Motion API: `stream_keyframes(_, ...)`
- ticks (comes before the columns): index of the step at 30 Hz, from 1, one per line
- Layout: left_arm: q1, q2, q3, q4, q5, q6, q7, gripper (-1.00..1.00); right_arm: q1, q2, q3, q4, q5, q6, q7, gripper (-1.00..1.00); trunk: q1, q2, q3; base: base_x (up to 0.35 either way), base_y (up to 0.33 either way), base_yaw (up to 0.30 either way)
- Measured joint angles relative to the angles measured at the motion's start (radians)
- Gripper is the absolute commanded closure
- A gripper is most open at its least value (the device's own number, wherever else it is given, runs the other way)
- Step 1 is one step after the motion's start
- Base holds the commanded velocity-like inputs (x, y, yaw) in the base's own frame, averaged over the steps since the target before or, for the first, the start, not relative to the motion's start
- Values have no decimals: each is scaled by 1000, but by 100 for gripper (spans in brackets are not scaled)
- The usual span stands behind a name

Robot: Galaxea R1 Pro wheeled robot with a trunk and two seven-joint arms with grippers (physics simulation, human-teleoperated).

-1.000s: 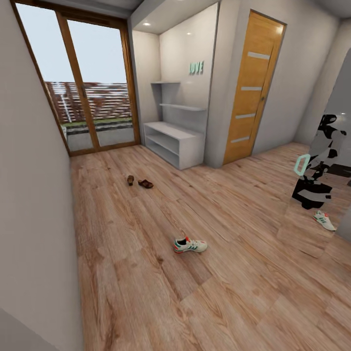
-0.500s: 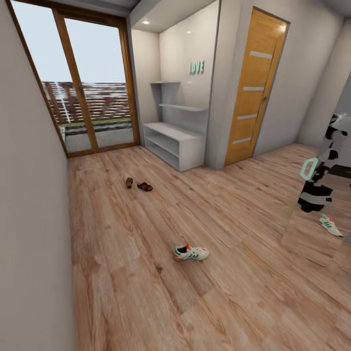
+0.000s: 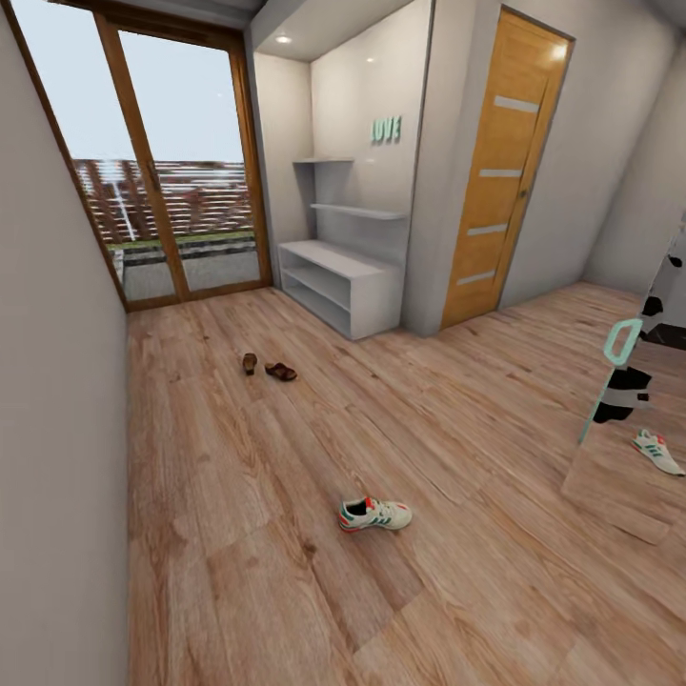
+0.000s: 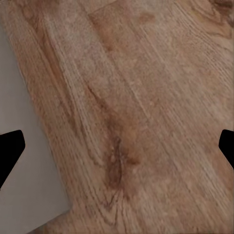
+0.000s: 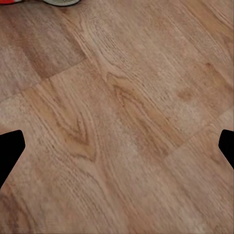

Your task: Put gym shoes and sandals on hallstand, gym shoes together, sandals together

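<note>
One gym shoe [image 3: 373, 514], white with green stripes, lies on its sole mid-floor in the head view. Its reflection shows inside the mirror panel at the right edge. The two brown sandals [image 3: 250, 363] [image 3: 281, 372] lie side by side on the corridor floor [image 3: 238, 534], further back. The hallstand [image 3: 338, 281] stands in the alcove beyond them, both shelf levels bare. In the wrist views my left gripper [image 4: 117, 148] and right gripper [image 5: 117, 148] hang open over bare planks. A bit of a shoe [image 5: 61, 2] peeks in at the edge of the right wrist view.
A wood-framed glass door [image 3: 143, 171] closes the far end. An orange door [image 3: 500, 171] stands right of the alcove. The mirror [image 3: 629, 419] at the right reflects my body. A white wall [image 3: 57, 429] runs close along the left, and a grey wall [image 4: 29, 190] edges the left wrist view.
The whole head view has shifted: the mirror slid toward the right edge and the near shoe sits lower in the picture. The shoe and sandals themselves lie where they were.
</note>
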Motion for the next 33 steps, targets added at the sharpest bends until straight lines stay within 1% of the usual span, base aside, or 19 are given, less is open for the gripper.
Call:
stream_keyframes(18, 0, 0, -1, 0, 0, 0, 0, -100, 0, 0, 0, 0, -1, 0, -1, -100, 0, 0, 0, 17, 0, 0)
stream_keyframes(23, 0, 0, -1, 0, 0, 0, 0, -100, 0, 0, 0, -2, -2, 0, 0, -100, 0, 0, 0, 181, 0, 0)
stream_keyframes(33, 0, 0, 0, 0, 0, 0, 0, -100, 0, 0, 0, -2, -2, 0, 2, -100, 0, 0, 0, 283, 0, 0)
